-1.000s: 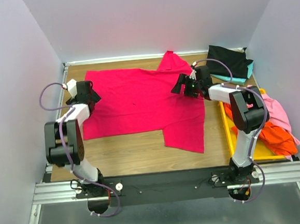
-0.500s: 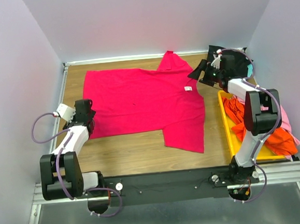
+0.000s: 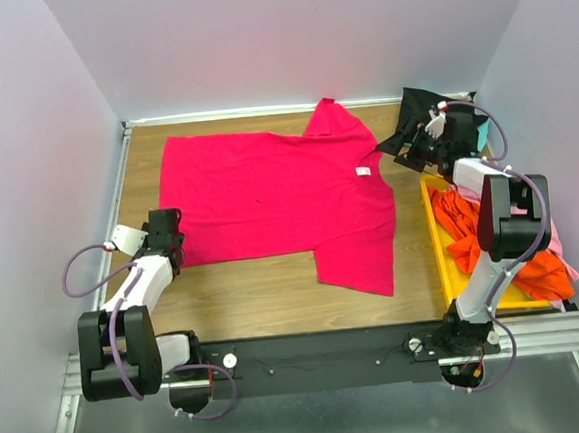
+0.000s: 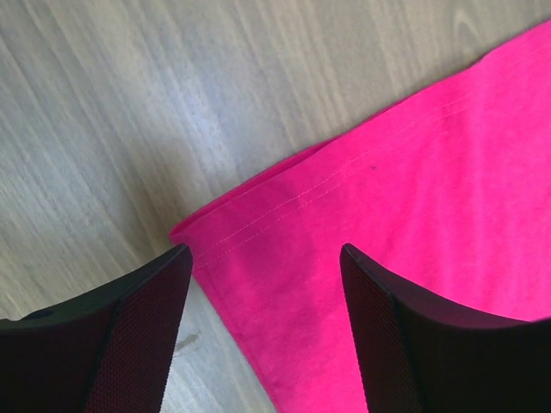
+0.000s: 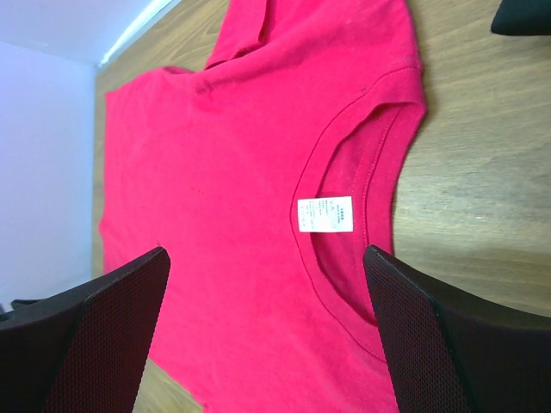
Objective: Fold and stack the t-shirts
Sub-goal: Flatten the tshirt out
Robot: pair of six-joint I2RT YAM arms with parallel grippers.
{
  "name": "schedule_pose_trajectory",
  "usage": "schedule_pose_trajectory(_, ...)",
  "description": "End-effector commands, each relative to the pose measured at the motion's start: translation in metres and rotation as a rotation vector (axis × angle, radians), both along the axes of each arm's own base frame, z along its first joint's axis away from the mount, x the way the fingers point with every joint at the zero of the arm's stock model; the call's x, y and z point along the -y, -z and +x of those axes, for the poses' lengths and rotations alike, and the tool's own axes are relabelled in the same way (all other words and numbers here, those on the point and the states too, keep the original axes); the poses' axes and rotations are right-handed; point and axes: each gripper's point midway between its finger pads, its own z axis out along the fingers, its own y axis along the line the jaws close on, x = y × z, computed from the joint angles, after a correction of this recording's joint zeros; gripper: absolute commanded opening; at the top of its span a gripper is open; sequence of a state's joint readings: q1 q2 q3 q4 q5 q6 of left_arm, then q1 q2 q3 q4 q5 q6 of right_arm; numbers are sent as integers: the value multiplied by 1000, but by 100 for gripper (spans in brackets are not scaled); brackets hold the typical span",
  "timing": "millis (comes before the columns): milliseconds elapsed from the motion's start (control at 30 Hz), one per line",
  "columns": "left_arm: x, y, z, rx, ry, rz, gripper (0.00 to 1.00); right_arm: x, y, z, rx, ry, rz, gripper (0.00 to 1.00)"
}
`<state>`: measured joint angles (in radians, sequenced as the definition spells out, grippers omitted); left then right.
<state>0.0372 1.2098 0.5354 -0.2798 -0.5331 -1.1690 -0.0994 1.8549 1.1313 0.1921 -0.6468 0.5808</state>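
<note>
Crimson t-shirt [image 3: 268, 193], one, spread; black t-shirt [image 3: 423, 98], one

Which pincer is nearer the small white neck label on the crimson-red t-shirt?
Right. The right pincer sits open just beyond the neckline, beside the small white neck label; the left pincer is across the crimson-red t-shirt at its hem corner.

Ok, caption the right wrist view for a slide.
Open right gripper above the red t-shirt, white neck label facing up.
</note>
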Motion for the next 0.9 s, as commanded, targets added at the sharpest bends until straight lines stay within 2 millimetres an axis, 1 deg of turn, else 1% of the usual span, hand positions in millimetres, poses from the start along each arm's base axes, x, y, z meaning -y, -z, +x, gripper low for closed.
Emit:
schedule_pose_trajectory(0,6,15,-10,-37,-17,-44,76,-2,-10,-3,34,-28,35,100)
schedule_pose_trajectory(100,8,25,-16,-64,-25,-61,76,-1,-11,-5,38,-26,43,100)
schedule_pose_trajectory(133,8,26,-18,-69,-31,-62,74,-1,-11,-5,41,-26,43,100)
schedule_pose_trajectory(233,9,30,-24,-74,-54,-77,74,2,-12,-6,43,-18,52,100)
schedule_pose_trajectory(400,4,23,-28,-36,-98,-67,73,4,-11,-7,46,-13,66,100)
schedule_pose_trajectory(533,0,19,-32,-32,-117,-51,71,6,-11,-6,48,-10,70,100)
schedule_pose_trajectory(600,-1,17,-32,-22,-119,-45,67,8,-11,-6,48,-6,72,100)
schedule_pose_trajectory(633,-1,15,-30,-8,-118,-46,63,7,-11,-7,47,-8,74,100)
schedule_pose_trajectory(700,-1,15,-31,4,-117,-46,59,7,-11,-7,48,-10,75,100)
schedule_pose_trajectory(767,-3,13,-30,23,-120,-40,50,7,-10,-7,46,-9,77,100)
schedule_pose_trajectory(867,-5,9,-28,31,-115,-26,49,7,-11,-8,49,-9,77,100)
